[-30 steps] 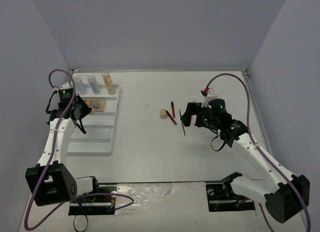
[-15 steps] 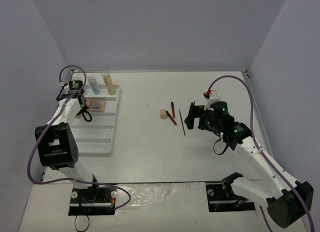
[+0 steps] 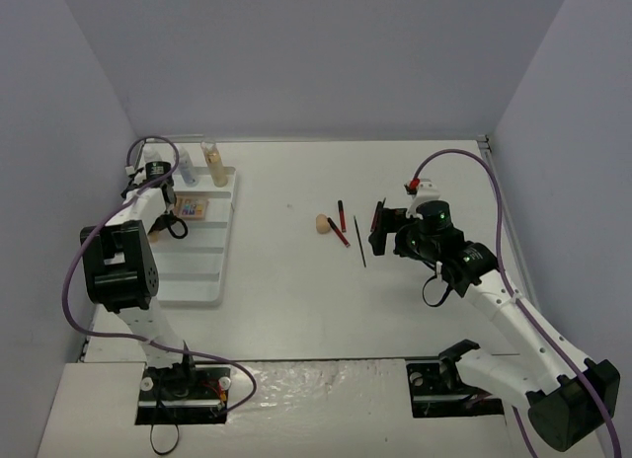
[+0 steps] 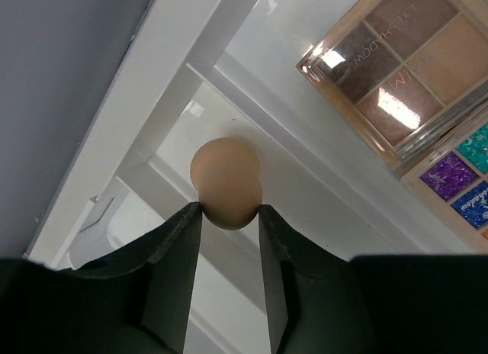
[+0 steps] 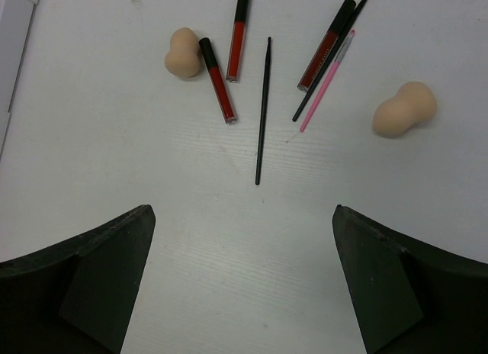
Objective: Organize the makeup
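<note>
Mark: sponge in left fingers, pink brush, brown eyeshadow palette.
sponge (image 4: pixel 226 182), left wrist view, middle of body
pink brush (image 5: pixel 326 82), right wrist view, mid-shaft
brown eyeshadow palette (image 4: pixel 396 64), left wrist view, middle of face

Faint lettering on the eyeshadow palette (image 4: pixel 396 56) pans is unreadable.

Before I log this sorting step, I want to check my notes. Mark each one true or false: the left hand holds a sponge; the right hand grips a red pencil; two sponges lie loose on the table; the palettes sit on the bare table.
1. The left hand holds a peach sponge between its fingers. True.
2. The right hand grips a red pencil. False: it is open and empty above the table.
3. Two loose sponges lie on the table. True.
4. The eyeshadow palettes sit on the bare table. False: they lie in the white tray.
</note>
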